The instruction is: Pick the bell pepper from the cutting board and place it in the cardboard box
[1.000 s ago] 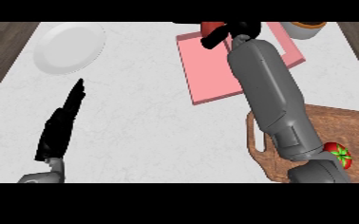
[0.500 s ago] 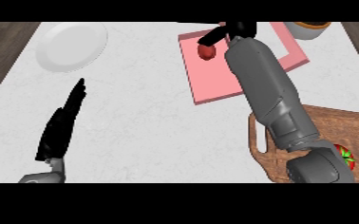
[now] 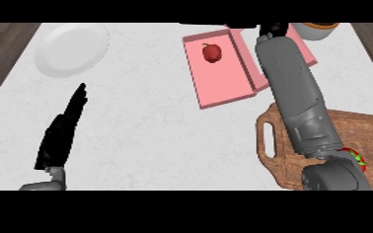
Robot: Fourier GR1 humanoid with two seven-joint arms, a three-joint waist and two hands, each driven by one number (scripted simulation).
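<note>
Bell pepper [image 3: 212, 53] lies inside the cardboard box [image 3: 218, 86], on its pink floor, left of the right hand [image 3: 272, 28] and clear of it. Nothing is touching the pepper, so the placing looks done.

Right hand sits at the box's far edge, mostly hidden behind its own grey forearm. Only a dark bit shows, so I cannot tell whether it is spread or closed. It does not seem to hold anything.

Risks from here, as I judge them:
- The forearm lies over the box's open lid. Pulling straight back low could snag that lid and drag or tip the box, and the pepper would roll.
- A brown-rimmed pot [image 3: 320, 29] stands just right of the hand. A sideways swing on the way out could knock it.
- Behind the hand, down by the elbow, a small red-and-green item [image 3: 355, 158] sits on the cutting board [image 3: 350, 128]. The retreating elbow could shove it off.

Lifting before retracting looks safest.

Left hand [image 3: 62, 128] rests far to the left of the working hand, flat with straight fingers, below the white plate [image 3: 73, 49]. It poses no risk.
</note>
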